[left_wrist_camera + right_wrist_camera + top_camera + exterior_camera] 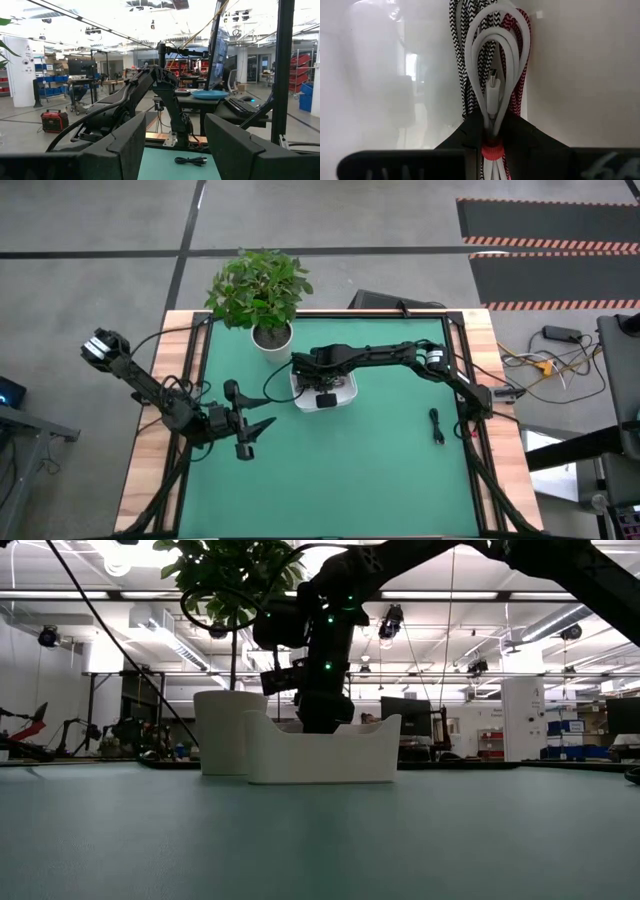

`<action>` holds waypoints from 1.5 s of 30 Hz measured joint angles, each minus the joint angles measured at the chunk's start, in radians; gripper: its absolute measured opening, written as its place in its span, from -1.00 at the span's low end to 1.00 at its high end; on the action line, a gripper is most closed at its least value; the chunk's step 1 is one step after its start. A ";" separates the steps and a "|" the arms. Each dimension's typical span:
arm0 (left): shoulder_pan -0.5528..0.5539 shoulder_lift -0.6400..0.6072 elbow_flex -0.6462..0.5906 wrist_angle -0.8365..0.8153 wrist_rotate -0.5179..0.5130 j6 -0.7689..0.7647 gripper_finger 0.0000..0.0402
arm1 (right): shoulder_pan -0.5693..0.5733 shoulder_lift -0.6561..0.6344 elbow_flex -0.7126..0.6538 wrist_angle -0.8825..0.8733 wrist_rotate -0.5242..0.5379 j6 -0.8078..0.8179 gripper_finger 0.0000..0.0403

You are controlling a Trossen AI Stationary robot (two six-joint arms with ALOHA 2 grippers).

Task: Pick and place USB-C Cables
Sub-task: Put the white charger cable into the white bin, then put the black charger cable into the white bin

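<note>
My right jaws [492, 142], down inside the white tray [345, 393] near the counter's [380, 470] far edge, clamp the white cable bundle [492, 70]. My left jaws [262, 427] stand apart near the left edge.

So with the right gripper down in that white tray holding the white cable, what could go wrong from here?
1. The right gripper is shut on the white looped cable with a red tie, which lies against a black-and-white braided cable and a red braided one; a release could snag or drag them.
2. Its fingers sit deep in the white plastic tray; lifting might nudge it.
3. A black cable bundle lies near the right arm's base.
</note>
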 joint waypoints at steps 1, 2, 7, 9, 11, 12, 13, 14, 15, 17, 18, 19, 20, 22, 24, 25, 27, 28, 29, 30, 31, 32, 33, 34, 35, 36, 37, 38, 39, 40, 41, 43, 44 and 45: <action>0.000 0.000 0.000 0.000 0.000 0.000 -0.07 | 0.000 0.000 0.000 0.000 0.000 0.000 -0.79; 0.000 0.000 0.000 0.000 0.000 0.000 -0.07 | 0.000 0.000 0.000 0.000 0.000 0.000 -0.78; 0.000 0.000 0.000 -0.001 0.000 0.000 -0.07 | 0.000 0.000 0.000 0.003 0.000 0.001 -0.68; 0.000 0.000 0.000 -0.001 0.000 0.000 -0.07 | 0.000 0.000 0.000 0.004 0.000 0.001 -0.60; 0.000 0.000 0.000 -0.001 0.000 0.000 -0.07 | 0.000 0.000 0.000 0.005 0.000 0.002 -0.53; 0.000 0.000 0.000 0.000 0.000 0.000 -0.07 | 0.000 0.000 0.000 0.005 0.000 0.001 -0.49; 0.000 0.000 0.000 -0.001 0.000 0.000 -0.07 | 0.000 0.000 0.000 0.005 0.000 0.002 -0.46; 0.000 0.000 0.000 -0.001 0.000 0.000 -0.07 | 0.000 0.000 0.000 0.005 0.000 0.002 -0.43; 0.000 0.000 0.000 -0.001 0.000 -0.001 -0.07 | 0.000 0.000 0.000 0.005 0.000 0.002 -0.40; 0.000 0.000 0.000 0.000 0.000 -0.006 -0.07 | 0.000 0.000 0.000 0.005 0.000 0.002 -0.34; 0.000 0.000 0.000 -0.001 0.000 -0.012 -0.07 | 0.000 0.000 0.000 0.005 0.001 0.002 -0.33; 0.000 0.000 0.000 -0.001 0.000 -0.022 -0.07 | 0.000 0.000 0.000 0.004 0.001 0.002 -0.32; 0.000 0.000 0.000 -0.001 0.000 -0.024 -0.07 | 0.000 -0.001 0.000 0.003 0.001 0.003 -0.31; 0.000 0.000 0.000 -0.004 0.000 -0.024 -0.07 | 0.000 -0.002 0.008 -0.007 -0.001 0.010 -0.31; 0.000 0.000 0.000 -0.009 0.000 -0.024 -0.07 | 0.000 -0.003 0.018 -0.006 -0.001 0.011 -0.32; 0.000 0.000 0.000 -0.008 0.000 -0.024 -0.07 | 0.000 -0.004 0.025 -0.011 -0.001 0.010 -0.32; 0.000 0.000 0.000 -0.008 0.000 -0.024 -0.07 | 0.000 -0.006 0.044 -0.026 -0.001 0.010 -0.32; 0.000 0.000 0.000 -0.008 0.000 -0.024 -0.07 | 0.000 -0.006 0.056 -0.039 -0.001 0.010 -0.31; 0.000 0.000 0.000 -0.008 0.000 -0.024 -0.07 | 0.000 -0.006 0.068 -0.054 -0.001 0.010 -0.31; 0.000 0.000 0.000 -0.008 0.000 -0.024 -0.07 | 0.000 -0.006 0.080 -0.069 -0.001 0.010 -0.31; 0.000 0.000 0.000 -0.008 0.000 -0.024 -0.07 | 0.000 -0.006 0.094 -0.086 -0.001 0.013 -0.31; 0.000 0.001 0.000 -0.008 0.000 -0.024 -0.07 | 0.000 -0.006 0.110 -0.109 -0.001 0.017 -0.31; 0.000 0.000 0.000 -0.008 0.000 -0.024 -0.07 | 0.001 -0.006 0.128 -0.137 -0.001 0.026 -0.32; 0.000 0.000 0.000 -0.008 0.000 -0.024 -0.07 | 0.001 -0.006 0.146 -0.167 -0.001 0.037 -0.32; 0.000 0.000 0.000 -0.008 0.000 -0.024 -0.07 | 0.002 -0.007 0.164 -0.196 0.000 0.051 -0.33; 0.000 0.000 0.000 -0.008 0.000 -0.024 -0.07 | 0.003 -0.008 0.184 -0.229 -0.001 0.069 -0.34; 0.000 0.000 0.000 -0.008 0.000 -0.024 -0.07 | 0.005 -0.008 0.203 -0.265 -0.002 0.091 -0.34; 0.000 0.000 0.000 -0.008 0.000 -0.025 -0.07 | 0.008 -0.009 0.222 -0.300 -0.002 0.109 -0.35; 0.000 0.000 0.000 -0.008 0.000 -0.025 -0.07 | 0.011 -0.010 0.240 -0.335 -0.002 0.124 -0.36; -0.001 0.000 0.000 -0.008 0.000 -0.025 -0.07 | 0.015 -0.011 0.257 -0.372 -0.002 0.143 -0.37; -0.001 0.000 0.000 -0.008 0.000 -0.025 -0.07 | 0.021 -0.012 0.272 -0.408 -0.002 0.159 -0.38; -0.001 0.000 0.000 -0.008 0.000 -0.028 -0.07 | 0.036 -0.019 0.292 -0.466 -0.006 0.194 -0.39; -0.001 0.000 0.000 -0.008 0.000 -0.034 -0.07 | 0.045 -0.027 0.295 -0.488 -0.010 0.209 -0.40; -0.001 0.000 0.000 -0.008 0.000 -0.049 -0.07 | 0.055 -0.034 0.295 -0.505 -0.016 0.227 -0.40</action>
